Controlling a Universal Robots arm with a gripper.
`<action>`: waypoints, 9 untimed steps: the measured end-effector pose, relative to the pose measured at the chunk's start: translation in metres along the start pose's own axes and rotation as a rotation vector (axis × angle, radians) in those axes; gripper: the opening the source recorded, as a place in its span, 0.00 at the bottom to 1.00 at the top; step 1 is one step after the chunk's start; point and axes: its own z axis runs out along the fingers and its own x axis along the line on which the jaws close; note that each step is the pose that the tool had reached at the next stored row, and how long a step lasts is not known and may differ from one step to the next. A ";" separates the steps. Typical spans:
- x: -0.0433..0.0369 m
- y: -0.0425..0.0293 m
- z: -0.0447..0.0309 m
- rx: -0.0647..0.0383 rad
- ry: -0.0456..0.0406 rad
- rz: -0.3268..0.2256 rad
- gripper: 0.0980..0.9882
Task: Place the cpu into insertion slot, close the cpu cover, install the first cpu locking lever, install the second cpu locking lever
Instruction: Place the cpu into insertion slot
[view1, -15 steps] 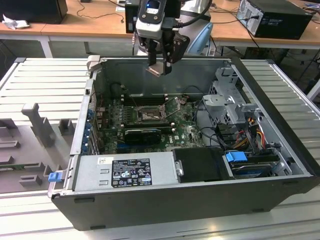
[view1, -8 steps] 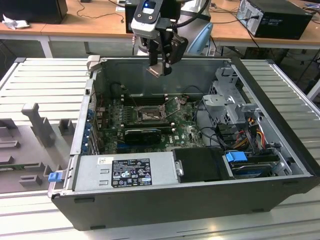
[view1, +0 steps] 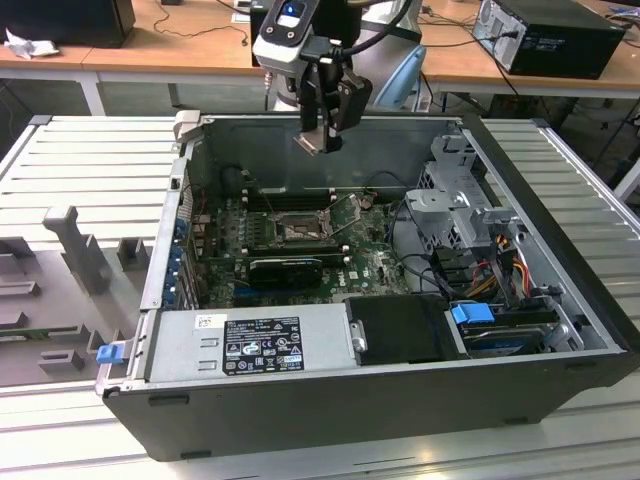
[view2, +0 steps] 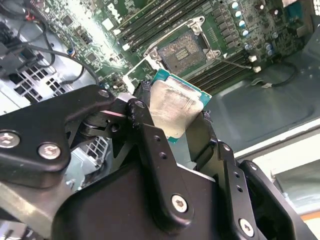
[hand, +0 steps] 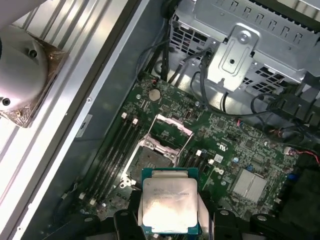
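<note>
I count one gripper (view1: 320, 143) with one cpu (hand: 169, 202) in its grip. One open computer case (view1: 350, 400) lies on the worktop (view1: 90, 160). It holds one green motherboard (view1: 375, 262), one socket (view1: 297, 232), one cpu cover (hand: 172, 125), one power supply (view1: 250, 340) and one coin cell (hand: 155, 93). One more computer (view1: 548, 35) sits on the desk (view1: 200, 45) behind.

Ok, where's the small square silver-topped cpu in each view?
Exterior view: at the black gripper tip above the socket, too small to tell.
Second wrist view: cpu clamped between black fingers.
First wrist view: cpu near the socket.
Shared landmark: the silver-framed empty socket.
</note>
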 end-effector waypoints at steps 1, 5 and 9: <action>0.0000 0.0000 0.0002 0.000 -0.0013 0.019 0.48; 0.0000 -0.0001 0.0007 0.000 -0.0060 0.080 0.48; 0.0000 -0.0001 0.0012 0.000 -0.0102 0.133 0.48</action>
